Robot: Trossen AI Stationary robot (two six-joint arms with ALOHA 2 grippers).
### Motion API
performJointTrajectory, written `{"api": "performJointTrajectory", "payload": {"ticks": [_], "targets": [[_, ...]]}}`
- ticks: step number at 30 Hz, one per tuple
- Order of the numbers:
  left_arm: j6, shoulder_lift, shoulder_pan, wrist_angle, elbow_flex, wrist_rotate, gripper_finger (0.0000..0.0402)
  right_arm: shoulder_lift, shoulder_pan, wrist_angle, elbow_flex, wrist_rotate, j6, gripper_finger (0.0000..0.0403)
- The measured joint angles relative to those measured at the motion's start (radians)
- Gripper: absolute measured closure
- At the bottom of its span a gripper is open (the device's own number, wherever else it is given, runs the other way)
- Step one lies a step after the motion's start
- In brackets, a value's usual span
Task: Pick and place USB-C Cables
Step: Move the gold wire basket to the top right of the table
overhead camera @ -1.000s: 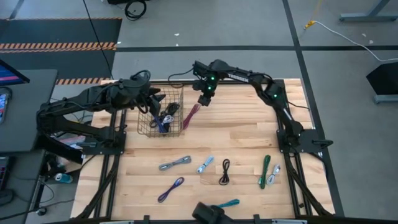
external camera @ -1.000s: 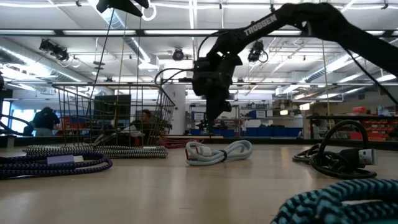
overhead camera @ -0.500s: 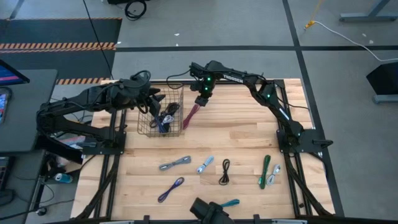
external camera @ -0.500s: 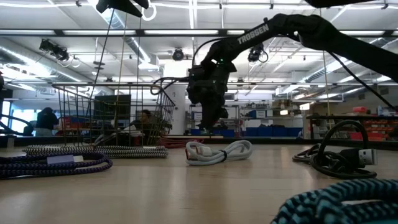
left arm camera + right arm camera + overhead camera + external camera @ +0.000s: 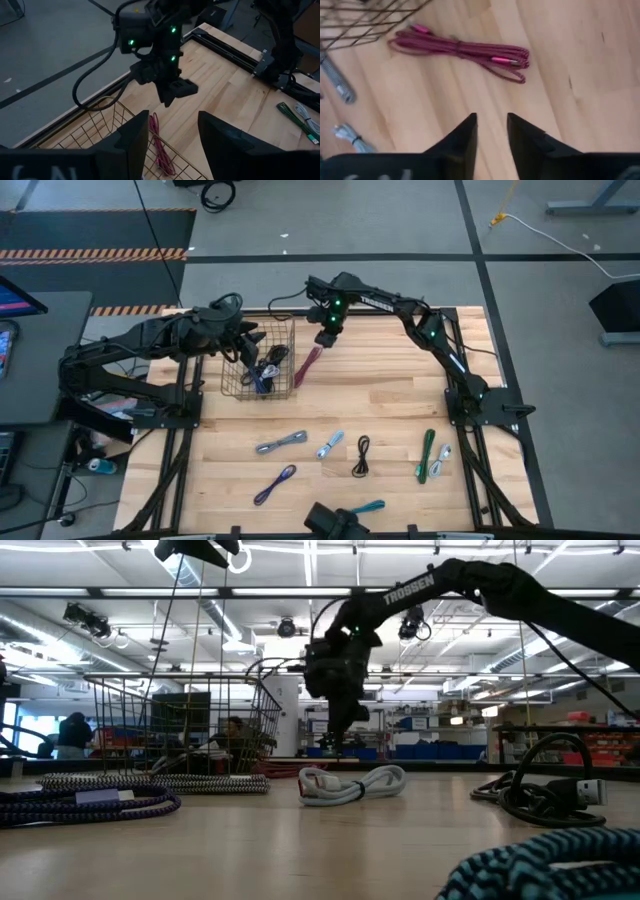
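The right gripper (image 5: 324, 338) hangs above the desk (image 5: 400, 395) with nothing in it, its fingers (image 5: 462, 137) a narrow gap apart, as its own wrist view shows. Just ahead of those fingertips lies the maroon cable (image 5: 465, 50), a long flat bundle on the wood, one end touching the foot of the wire basket (image 5: 262, 365). In the low view the gripper (image 5: 335, 740) sits clear of the desk surface, well short of contact.

Over on the other side, the left gripper (image 5: 245, 345) reaches over the rim of the wire basket, fingers (image 5: 132, 142) set apart and empty; past them the maroon cable (image 5: 157, 145) shows beside the basket's wire wall. Inside the basket, beneath those fingers, a tangle of black, blue and whitish cables (image 5: 265, 370) rests on the mesh.

Well away from both sets of fingers, more cables lie scattered across the near half of the desk: a grey-silver cable (image 5: 281, 443), a pale blue-white cable (image 5: 330, 444), a black cable (image 5: 362, 455), a green cable (image 5: 427, 455) with a small white cable (image 5: 443, 457) just beside it, a purple cable (image 5: 275, 484) and a teal cable (image 5: 368, 507) near the front edge.
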State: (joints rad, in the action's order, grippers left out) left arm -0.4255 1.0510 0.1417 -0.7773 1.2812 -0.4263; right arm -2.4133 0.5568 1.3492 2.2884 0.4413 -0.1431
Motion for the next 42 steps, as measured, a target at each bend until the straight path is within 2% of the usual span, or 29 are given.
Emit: {"api": "performJointTrajectory", "payload": {"ticks": [4, 6, 12, 18, 23, 30, 34, 39, 42], "targets": [[0.000, 0.000, 0.000, -0.002, 0.000, 0.000, 0.0225, 0.036, -0.032, 0.052, 0.062, -0.047, -0.043, 0.0376], [0.000, 0.000, 0.000, -0.008, 0.000, 0.000, 0.0225, 0.090, -0.048, 0.039, 0.043, -0.085, -0.065, 0.0393], [-0.010, 0.003, 0.001, -0.029, 0.000, -0.030, 0.0225, 0.256, -0.124, 0.041, 0.042, -0.293, -0.063, 0.0399], [-0.016, 0.003, 0.001, -0.047, 0.000, -0.065, 0.0225, 0.397, -0.217, -0.040, 0.043, -0.310, -0.058, 0.0400], [-0.019, 0.003, 0.001, -0.076, 0.000, -0.071, 0.0225, 0.427, -0.316, -0.036, 0.043, -0.322, -0.084, 0.0401], [-0.172, 0.022, 0.019, -0.311, 0.000, -0.066, 0.0225, 0.424, -0.440, 0.045, 0.041, -0.503, -0.066, 0.0402], [-0.265, 0.060, 0.006, -0.412, -0.007, 0.003, 0.0225, 0.445, -0.480, 0.059, 0.041, -0.548, -0.035, 0.0402], [-0.277, 0.122, -0.034, -0.383, -0.078, 0.154, 0.0225, 0.481, -0.502, 0.066, 0.041, -0.599, -0.024, 0.0402], [-0.299, 0.174, -0.073, -0.365, -0.137, 0.206, 0.0225, 0.521, -0.504, 0.068, 0.041, -0.629, -0.012, 0.0402]]}}
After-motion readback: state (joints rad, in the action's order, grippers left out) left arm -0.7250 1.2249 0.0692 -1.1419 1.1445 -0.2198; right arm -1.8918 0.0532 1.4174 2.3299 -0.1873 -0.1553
